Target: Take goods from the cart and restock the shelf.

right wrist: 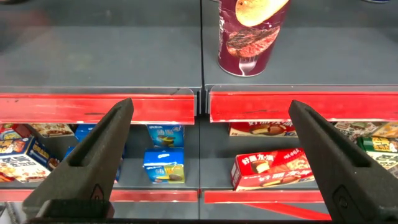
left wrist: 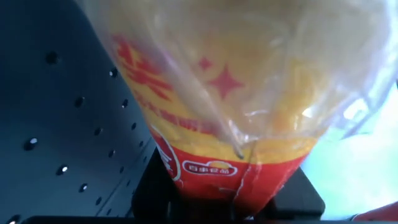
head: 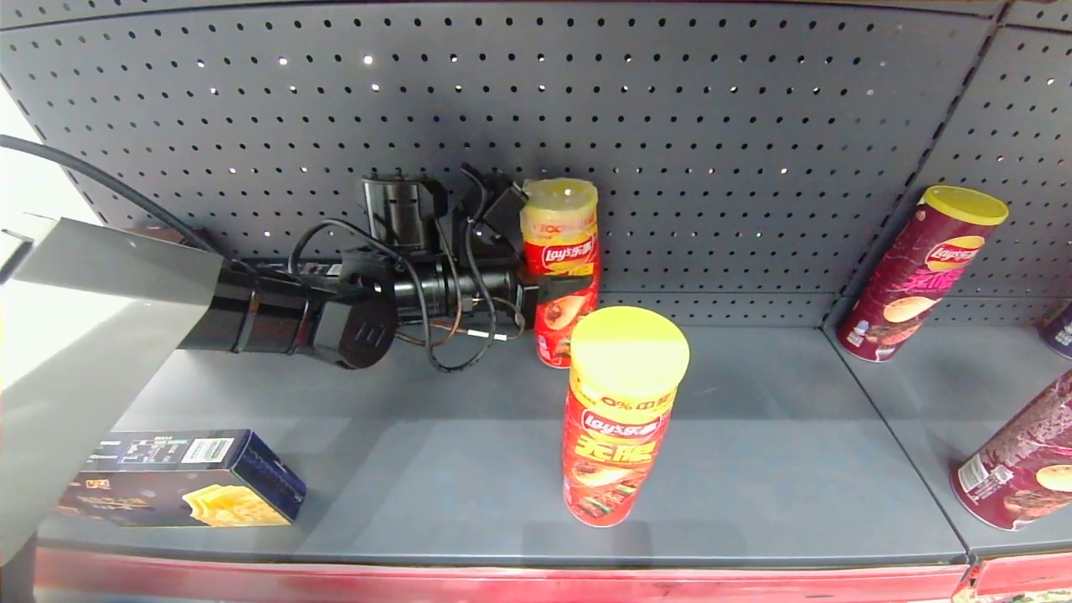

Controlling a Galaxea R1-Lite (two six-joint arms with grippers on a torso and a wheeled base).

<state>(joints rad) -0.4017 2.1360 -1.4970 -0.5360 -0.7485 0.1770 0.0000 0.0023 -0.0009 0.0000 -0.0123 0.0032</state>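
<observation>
A red chip can with a yellow lid (head: 559, 251) stands at the back of the grey shelf (head: 419, 435), close to the pegboard wall. My left gripper (head: 553, 289) reaches in from the left and is shut on this can around its middle. Its label and plastic lid (left wrist: 236, 124) loom right at the left wrist camera. A second red chip can (head: 618, 419) stands upright nearer the shelf's front edge, free of the gripper. My right gripper (right wrist: 209, 109) is open with nothing between its fingers, facing the red shelf edges lower down.
A dark blue snack box (head: 188, 479) lies at the shelf's front left. Two maroon chip cans (head: 917, 272) (head: 1017, 456) lean in the bay to the right. The right wrist view shows the nearer maroon can (right wrist: 249, 34) and boxed snacks (right wrist: 270, 169) on a lower shelf.
</observation>
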